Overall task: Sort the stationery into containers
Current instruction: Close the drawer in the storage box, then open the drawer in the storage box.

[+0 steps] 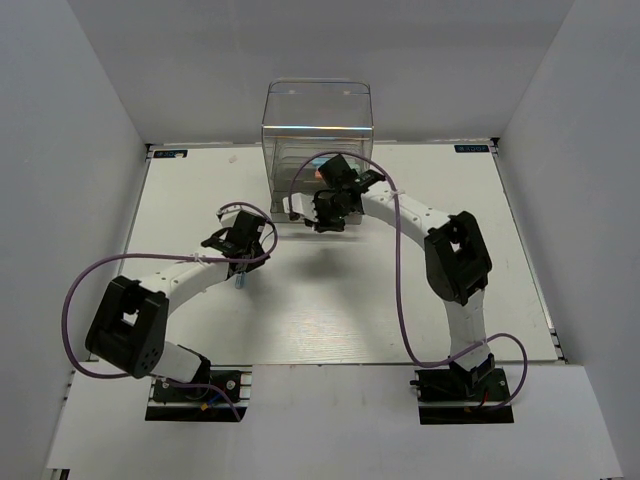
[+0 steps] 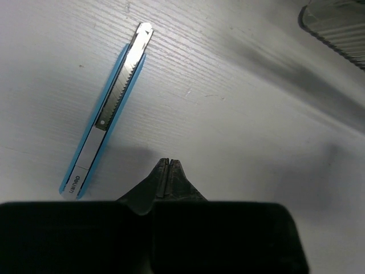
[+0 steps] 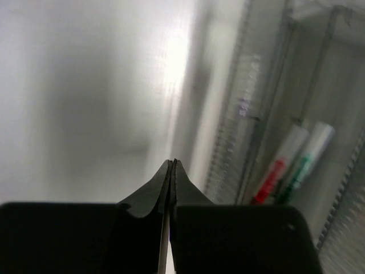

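The blue utility knife (image 2: 108,111) lies flat on the table (image 2: 239,142), upper left of the left wrist view, beside the left gripper (image 2: 164,164) (jaws together, empty). Likely light, stiff, slim: grip across its plastic mid-body. The right gripper (image 3: 173,164) is likewise closed, empty.

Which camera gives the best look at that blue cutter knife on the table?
The left wrist view: the blue cutter knife lies there full length, close up. The top view shows only a tiny blue speck of it; the right wrist view misses it.
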You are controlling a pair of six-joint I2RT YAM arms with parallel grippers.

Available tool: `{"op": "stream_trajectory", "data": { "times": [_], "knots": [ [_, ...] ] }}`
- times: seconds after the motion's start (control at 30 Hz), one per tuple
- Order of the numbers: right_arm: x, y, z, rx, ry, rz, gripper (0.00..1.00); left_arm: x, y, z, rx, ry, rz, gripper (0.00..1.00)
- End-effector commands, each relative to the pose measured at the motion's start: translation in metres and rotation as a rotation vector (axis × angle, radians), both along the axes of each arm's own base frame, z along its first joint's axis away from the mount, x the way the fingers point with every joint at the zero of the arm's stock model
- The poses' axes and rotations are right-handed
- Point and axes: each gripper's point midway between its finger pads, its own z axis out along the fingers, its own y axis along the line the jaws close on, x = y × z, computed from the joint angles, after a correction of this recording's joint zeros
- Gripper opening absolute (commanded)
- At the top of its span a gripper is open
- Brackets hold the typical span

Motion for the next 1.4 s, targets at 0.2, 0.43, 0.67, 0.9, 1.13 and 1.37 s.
{"op": "stream_trajectory", "data": {
  "times": [0.2, 0.43, 0.67, 0.9, 1.13, 1.37],
  "knots": [
    [0.105, -0.007, 0.033, 0.054, -0.391, -0.485, 0.00, 0.008, -0.010, 0.025, -0.079, -0.088, -0.022, 0.00],
    [0.132, -0.015, 0.038, 0.060, -0.505, -0.599, 0.00, 0.009, -0.014, 0.027, -0.105, -0.091, -0.026, 0.00],
    [0.124, -0.014, 0.036, 0.062, -0.470, -0.573, 0.00, 0.028, -0.047, 0.041, -0.289, -0.181, -0.046, 0.00],
    [0.060, -0.001, 0.050, 0.196, -0.231, -0.423, 0.00, 0.064, -0.102, 0.053, -0.636, -0.308, -0.060, 0.13],
    [0.021, -0.025, 0.069, 0.241, -0.128, -0.505, 0.52, 0.120, -0.129, 0.047, -0.800, -0.411, 0.029, 0.56],
    [-0.007, -0.068, 0.059, 0.242, -0.097, -0.595, 0.36, 0.150, -0.138, 0.042, -0.975, -0.496, 0.146, 0.62]
  ]
}}
